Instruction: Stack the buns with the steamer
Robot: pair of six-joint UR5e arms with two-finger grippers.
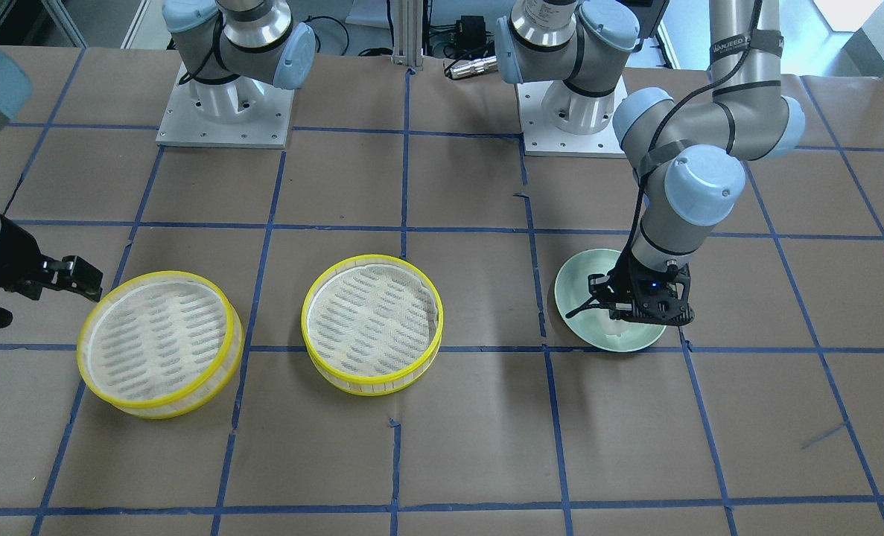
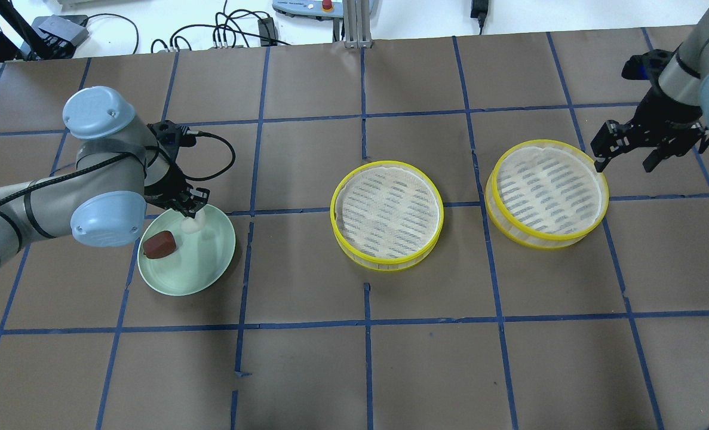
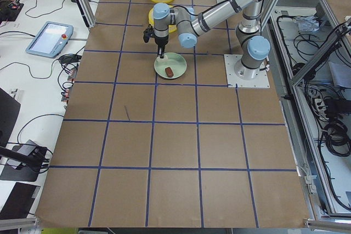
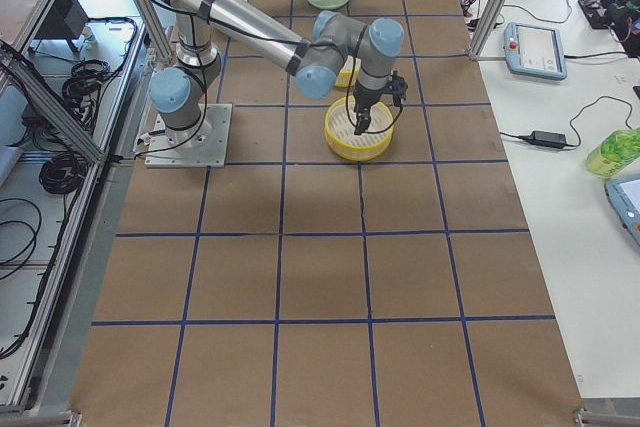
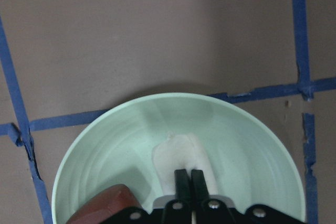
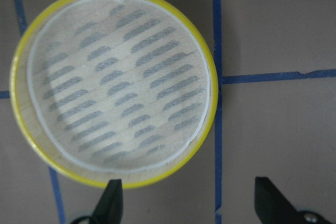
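A pale green plate (image 2: 202, 269) holds a reddish-brown oblong bun (image 2: 159, 244) and a cream-white bun (image 2: 192, 225). My left gripper (image 2: 190, 209) is down in the plate, and in the left wrist view its fingers (image 5: 182, 181) are pinched together on the white bun (image 5: 176, 158), with the brown bun (image 5: 105, 205) to the side. Two empty yellow-rimmed steamer trays stand on the table, one in the middle (image 2: 387, 209) and one to the right (image 2: 546, 194). My right gripper (image 2: 626, 156) is open and empty, hovering just beyond the right tray's edge (image 6: 113, 85).
The table is brown paper with a blue tape grid. The two arm bases (image 1: 226, 112) stand at the robot's edge. Cables and boxes (image 2: 61, 30) lie beyond the far edge of the table. In the front-facing view the plate (image 1: 583, 286) is at the right and the trays (image 1: 372, 324) are at centre and left.
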